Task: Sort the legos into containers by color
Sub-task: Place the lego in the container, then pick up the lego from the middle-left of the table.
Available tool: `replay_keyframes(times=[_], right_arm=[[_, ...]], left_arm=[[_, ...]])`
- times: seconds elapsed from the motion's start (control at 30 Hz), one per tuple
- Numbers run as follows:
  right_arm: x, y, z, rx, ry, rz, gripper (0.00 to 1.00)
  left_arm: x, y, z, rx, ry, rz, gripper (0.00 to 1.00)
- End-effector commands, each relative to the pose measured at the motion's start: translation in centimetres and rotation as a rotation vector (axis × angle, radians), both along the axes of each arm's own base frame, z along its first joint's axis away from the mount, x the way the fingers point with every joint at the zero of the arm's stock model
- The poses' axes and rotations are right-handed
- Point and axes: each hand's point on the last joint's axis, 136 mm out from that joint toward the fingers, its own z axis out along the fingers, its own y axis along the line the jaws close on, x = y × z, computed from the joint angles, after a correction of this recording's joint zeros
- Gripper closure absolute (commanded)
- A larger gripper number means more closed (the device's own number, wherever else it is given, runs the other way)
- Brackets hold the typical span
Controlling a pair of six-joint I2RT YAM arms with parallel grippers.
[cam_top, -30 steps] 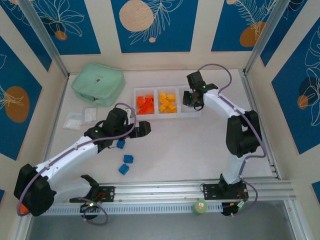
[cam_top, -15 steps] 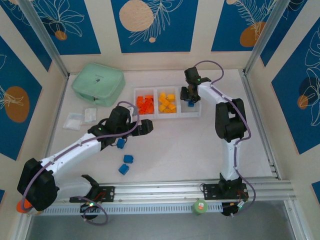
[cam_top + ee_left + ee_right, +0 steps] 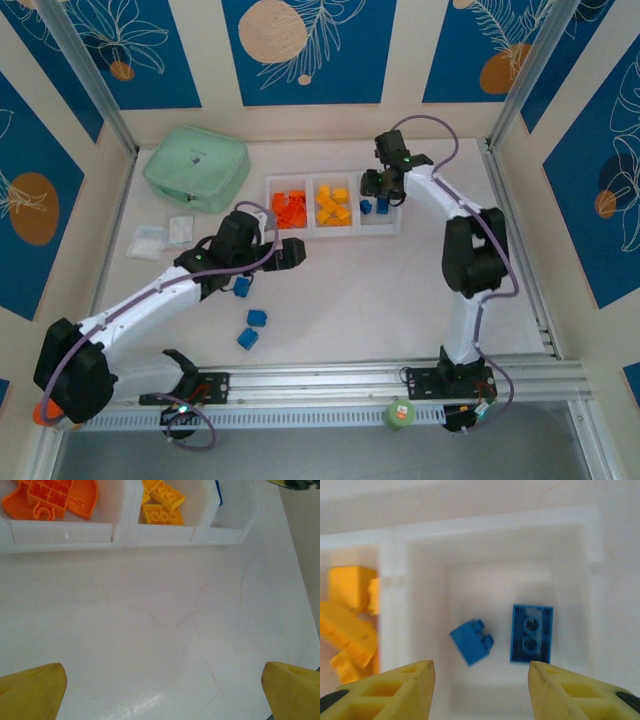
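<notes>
**Right wrist: right end effector (image 3: 479,675) released above the rightmost bin**

Fingers spread, nothing between them. Below, in the rightmost of the containers (image 3: 495,527): a two-stud blue brick (image 3: 532,632) and a tilted blue brick (image 3: 471,641), lying apart. Middle bin: yellow-orange legos (image 3: 350,615). Left bin: red-orange legos (image 3: 290,210). Left end effector (image 3: 165,690): released, empty, over bare worktop (image 3: 160,620). Three loose blue legos (image 3: 257,318) lie near it.

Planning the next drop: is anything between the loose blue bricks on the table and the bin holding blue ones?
Nothing lies on the table between the loose blue bricks and the right-hand bin; the right gripper hangs over it, jaws apart.
</notes>
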Motion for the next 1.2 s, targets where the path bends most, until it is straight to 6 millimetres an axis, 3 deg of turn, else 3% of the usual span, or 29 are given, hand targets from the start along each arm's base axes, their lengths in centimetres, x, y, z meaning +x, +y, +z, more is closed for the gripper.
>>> replay_keyframes(times=[0.0, 0.2, 0.43, 0.63, 0.9, 1.17], right_arm=[[-2.6, 1.3, 3.3, 0.061, -0.034, 0.031, 0.47], [-9.0, 5.5, 3.6, 0.124, 0.009, 0.142, 0.43], [-16.1, 14.0, 1.5, 0.155, 0.082, 0.347, 0.37], [-20.0, 21.2, -0.1, 0.241, 0.168, 0.407, 0.33], [-21.4, 29.1, -2.2, 0.276, 0.218, 0.442, 0.27], [-20.3, 32.6, -5.6, 0.192, 0.230, 0.411, 0.20]], left_arm=[[-0.2, 0.9, 2.0, 0.011, -0.059, 0.010, 0.01], [-1.9, 3.8, 2.2, 0.067, -0.062, 0.060, 0.01], [-4.8, 8.0, 1.9, 0.146, -0.051, 0.130, 0.01], [-7.0, 10.8, 2.0, 0.176, -0.046, 0.185, 0.01], [-9.2, 13.4, 2.6, 0.179, -0.058, 0.246, 0.01], [-10.3, 15.3, 2.5, 0.205, -0.057, 0.300, 0.01]])
